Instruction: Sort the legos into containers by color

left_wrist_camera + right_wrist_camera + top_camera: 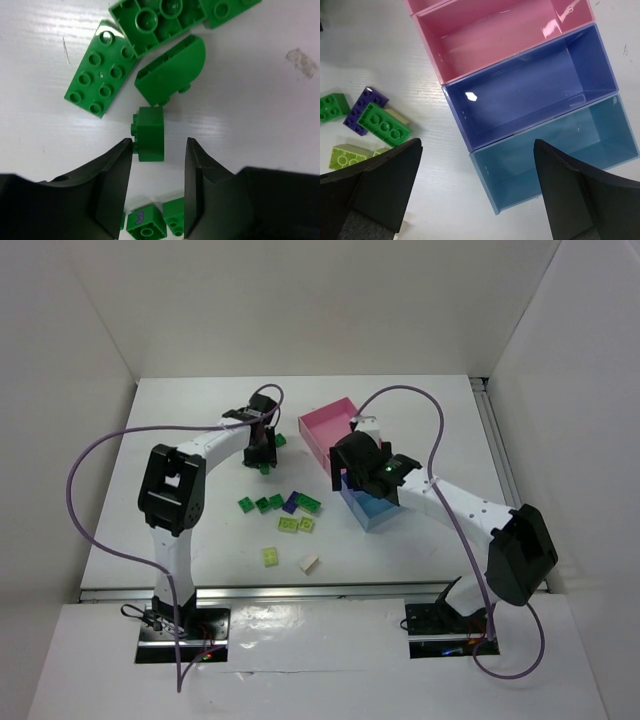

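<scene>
A: Entry, left arm, pick step. The left gripper (159, 145) is low over the green cluster (150, 25). Its jaws are parted a little wider than one brick and have hold of nothing. The target is a small dark green brick (149, 131) lying on its side, studs facing the stud-side finger (116, 172).

B: Where does it sit relative to the jaws?

A: Its near half is between the fingertips, off-centre. It is touching or just beside the stud-side finger, with a clear gap to the other finger (200, 175). Its far end is just beside a curved green piece (172, 70).

B: Then my judgement is to nudge toward the stud side and advance a touch before closing, so both pads meet it together and it doesn't skid into the curved piece. Close slowly — the studs may make the hold uneven.

A: Noted. The right gripper (477, 145) hangs wide open and empty above the containers (490, 40), over the seam between the periwinkle box (530, 85) and the light blue box (560, 150). The boxes in view hold nothing.

B: The other legos (285, 505) lie loose mid-table, left of the boxes.
</scene>
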Robot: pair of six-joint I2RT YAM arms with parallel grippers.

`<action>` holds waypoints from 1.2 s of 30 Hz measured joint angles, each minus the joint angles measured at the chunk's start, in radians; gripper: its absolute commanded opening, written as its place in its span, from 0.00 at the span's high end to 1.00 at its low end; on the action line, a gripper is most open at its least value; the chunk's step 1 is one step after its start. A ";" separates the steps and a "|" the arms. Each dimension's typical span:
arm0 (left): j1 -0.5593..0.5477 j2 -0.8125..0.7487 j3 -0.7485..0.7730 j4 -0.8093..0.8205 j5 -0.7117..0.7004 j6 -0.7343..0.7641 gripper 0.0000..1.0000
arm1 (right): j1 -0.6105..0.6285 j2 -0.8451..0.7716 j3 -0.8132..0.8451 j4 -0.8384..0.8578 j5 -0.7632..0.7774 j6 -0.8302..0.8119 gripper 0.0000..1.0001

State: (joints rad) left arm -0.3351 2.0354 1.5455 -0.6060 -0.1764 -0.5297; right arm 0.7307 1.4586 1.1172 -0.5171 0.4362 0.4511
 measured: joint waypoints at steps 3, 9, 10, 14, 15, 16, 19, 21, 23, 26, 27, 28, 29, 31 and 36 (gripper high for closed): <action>0.007 0.026 0.028 0.009 0.001 0.000 0.60 | 0.000 0.016 0.009 -0.003 0.018 0.000 0.00; 0.013 0.026 0.029 0.005 0.006 0.007 0.80 | -0.015 0.024 0.024 -0.008 0.029 0.000 0.00; 0.011 0.020 0.029 0.000 0.008 0.008 0.80 | -0.023 0.024 0.026 -0.008 0.028 0.000 0.00; -0.018 -0.053 0.034 -0.018 0.023 0.008 0.82 | -0.079 0.012 0.027 -0.007 0.030 0.000 0.00; -0.031 -0.072 0.046 -0.026 0.029 0.008 0.82 | -0.091 0.003 0.027 -0.007 0.032 0.000 0.00; -0.045 -0.084 0.074 -0.039 0.035 0.007 0.82 | -0.103 -0.008 0.027 -0.007 0.035 0.000 0.00; -0.085 -0.089 0.187 -0.040 0.064 0.006 0.80 | -0.132 -0.056 0.026 -0.007 0.054 0.000 0.00; -0.107 -0.066 0.296 -0.048 0.092 0.005 0.79 | -0.150 -0.094 0.020 -0.007 0.068 0.004 0.00; -0.129 0.000 0.458 -0.060 0.122 0.001 0.52 | -0.165 -0.128 0.017 -0.007 0.080 0.005 0.00; -0.142 0.122 0.664 -0.060 0.150 0.003 0.07 | -0.177 -0.159 0.011 -0.008 0.089 0.011 0.00; -0.144 0.170 0.733 -0.072 0.159 -0.004 0.07 | -0.182 -0.164 0.011 -0.009 0.092 0.012 0.00; -0.145 0.207 0.778 -0.075 0.164 -0.013 0.07 | -0.186 -0.167 0.011 -0.010 0.094 0.013 0.00; -0.144 0.233 0.797 -0.076 0.168 -0.019 0.14 | -0.186 -0.168 0.011 -0.012 0.096 0.016 0.00; -0.143 0.243 0.774 -0.097 0.168 -0.022 0.24 | -0.188 -0.168 0.011 -0.015 0.101 0.021 0.00; -0.128 0.147 0.543 -0.102 0.120 0.008 0.35 | -0.188 -0.172 -0.003 -0.014 0.100 0.032 0.00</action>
State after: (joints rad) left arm -0.4629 2.1826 2.0888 -0.7078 -0.0563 -0.5220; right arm 0.5423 1.2865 1.1141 -0.5312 0.5358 0.4835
